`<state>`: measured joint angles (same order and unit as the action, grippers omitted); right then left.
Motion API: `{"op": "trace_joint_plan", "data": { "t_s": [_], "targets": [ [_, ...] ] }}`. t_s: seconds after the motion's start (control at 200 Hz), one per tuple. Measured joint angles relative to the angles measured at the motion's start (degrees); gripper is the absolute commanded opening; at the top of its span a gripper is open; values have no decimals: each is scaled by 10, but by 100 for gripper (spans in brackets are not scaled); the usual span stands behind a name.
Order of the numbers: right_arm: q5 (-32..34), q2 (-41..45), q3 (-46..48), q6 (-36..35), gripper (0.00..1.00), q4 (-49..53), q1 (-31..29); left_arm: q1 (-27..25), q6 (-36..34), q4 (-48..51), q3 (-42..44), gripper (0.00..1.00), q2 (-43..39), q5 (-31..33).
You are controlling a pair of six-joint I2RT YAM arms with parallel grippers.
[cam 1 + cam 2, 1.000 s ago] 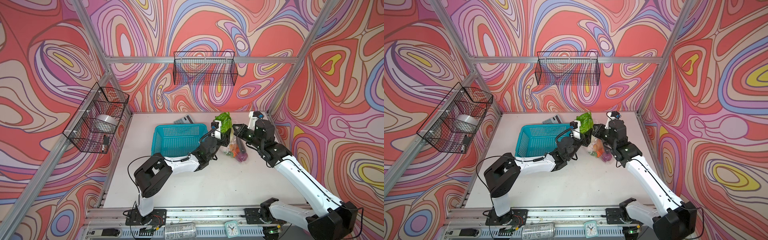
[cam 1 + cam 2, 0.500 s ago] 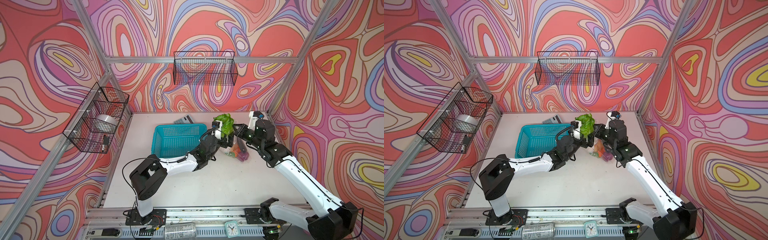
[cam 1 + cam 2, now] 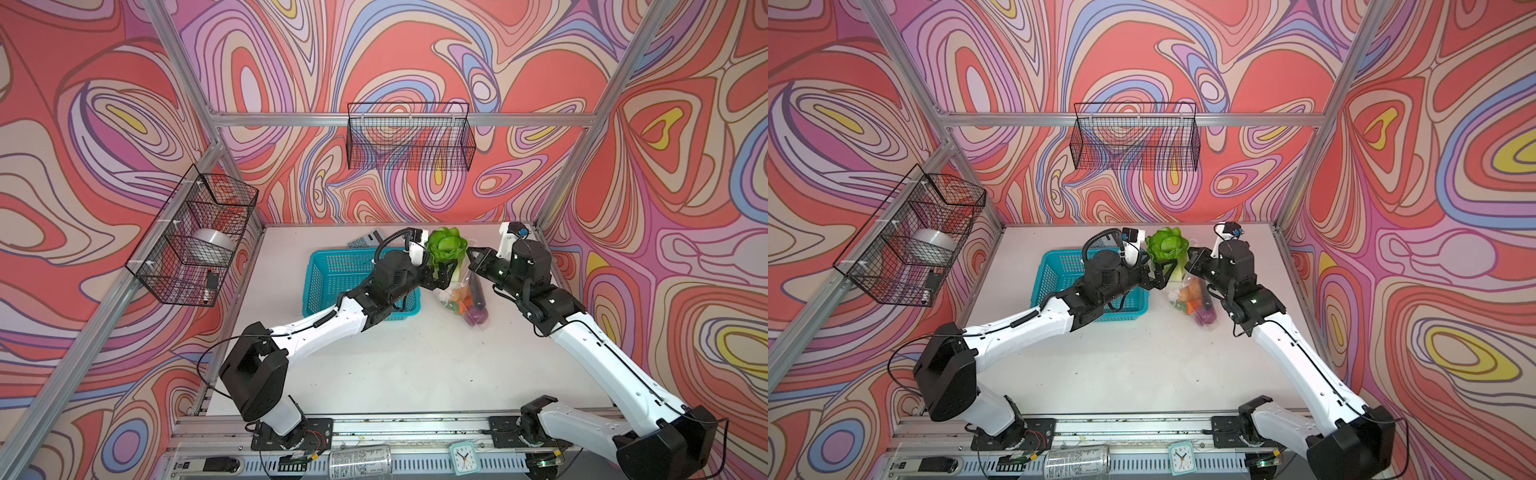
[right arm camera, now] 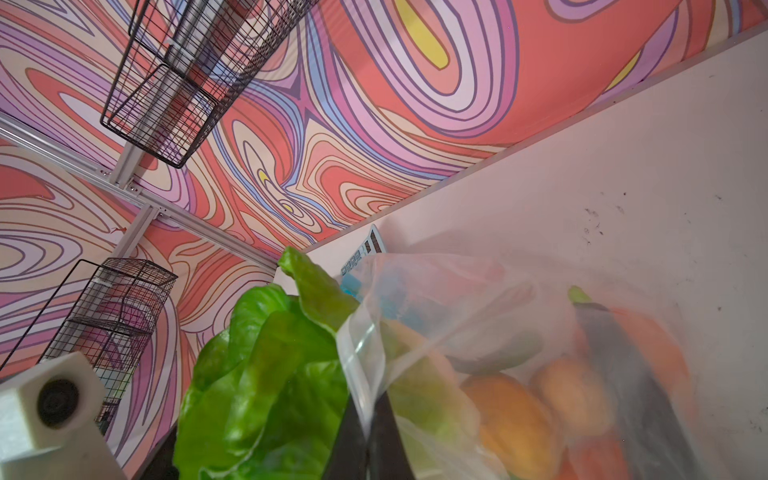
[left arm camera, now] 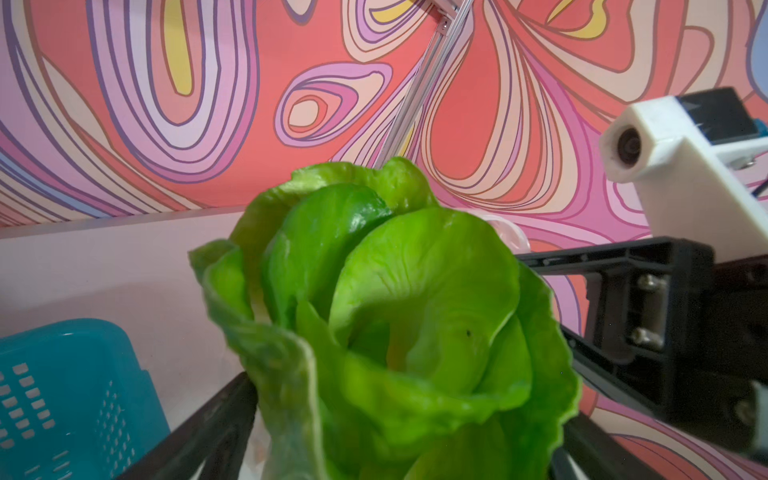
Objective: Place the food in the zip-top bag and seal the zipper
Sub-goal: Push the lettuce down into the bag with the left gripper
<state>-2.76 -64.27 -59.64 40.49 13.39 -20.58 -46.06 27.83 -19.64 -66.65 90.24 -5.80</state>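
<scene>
The right gripper point(image 3: 473, 253) is pressed together on the mouth rim of the large clear crinkly plastic zip-top bag point(image 4: 478, 316), holding the opening up off the white tabletop point(image 3: 415, 365). The green-and-white toy napa cabbage point(image 3: 445, 246) stands stem-down at that mouth, between the spread jaws of the left gripper point(image 3: 448, 276), seemingly free to drop in beside the orange, tan and purple toy vegetables point(image 4: 519, 411) inside.

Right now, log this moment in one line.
left gripper: open, flanking cabbage | right gripper: shut on bag edge | cabbage: leaves outside bag | seal: pending
</scene>
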Motion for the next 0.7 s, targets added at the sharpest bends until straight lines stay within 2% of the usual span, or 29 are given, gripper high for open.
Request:
{"op": "trace_joint_plan", "data": {
  "t_s": [0.31,0.546,0.651,0.701],
  "targets": [
    [2,0,24,1,0,-7,8,41,17,59,14,100,-27,-65],
    [2,0,27,1,0,-9,13,78,24,110,48,100,-100,-84],
    [2,0,27,1,0,-10,14,78,29,123,59,92,-124,-88],
    [2,1,27,1,0,-11,14,78,38,126,70,83,-133,-93]
  ]
}}
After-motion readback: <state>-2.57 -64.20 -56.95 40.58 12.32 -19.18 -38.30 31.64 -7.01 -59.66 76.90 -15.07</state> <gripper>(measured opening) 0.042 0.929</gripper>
